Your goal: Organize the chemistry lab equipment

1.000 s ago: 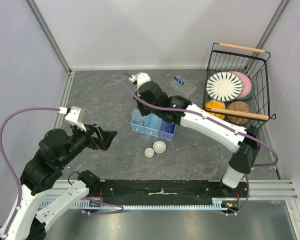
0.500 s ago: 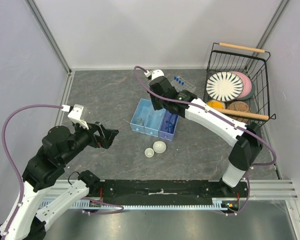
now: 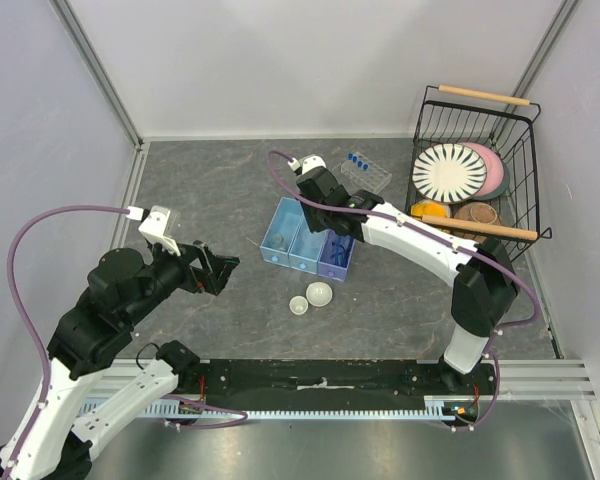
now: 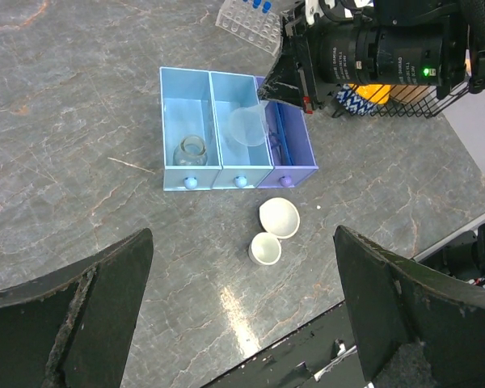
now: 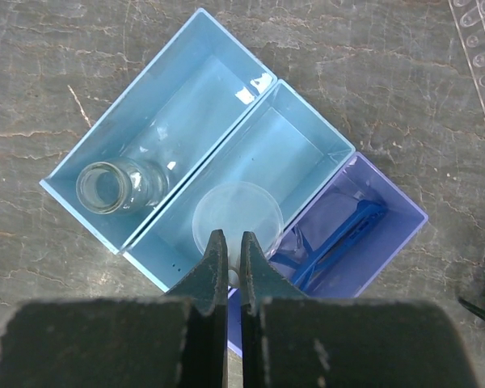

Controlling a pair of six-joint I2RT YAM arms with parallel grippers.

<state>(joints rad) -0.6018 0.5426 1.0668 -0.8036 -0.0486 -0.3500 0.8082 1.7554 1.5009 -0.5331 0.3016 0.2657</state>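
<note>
Top view: the left gripper [image 3: 218, 270] is hanging wide open, gripping nothing, over the grey marbled table [image 3: 210, 190]. The clear tube rack [image 3: 366, 173] is sitting by the wire basket [image 3: 477, 150].

Left wrist: two smooth white round dishes [image 4: 279, 217] are sitting side by side, just in front of the boxy pastel bins [image 4: 186, 129].

Right wrist: the right gripper [image 5: 234, 255] is pinching a translucent cup [image 5: 237, 217] by its thin rim over the middle bin. The blue-framed glasses [image 5: 339, 238] are lying in the purple one.

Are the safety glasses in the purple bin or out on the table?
In: the glasses lie inside the purple bin, blue frame within its walls.
</note>
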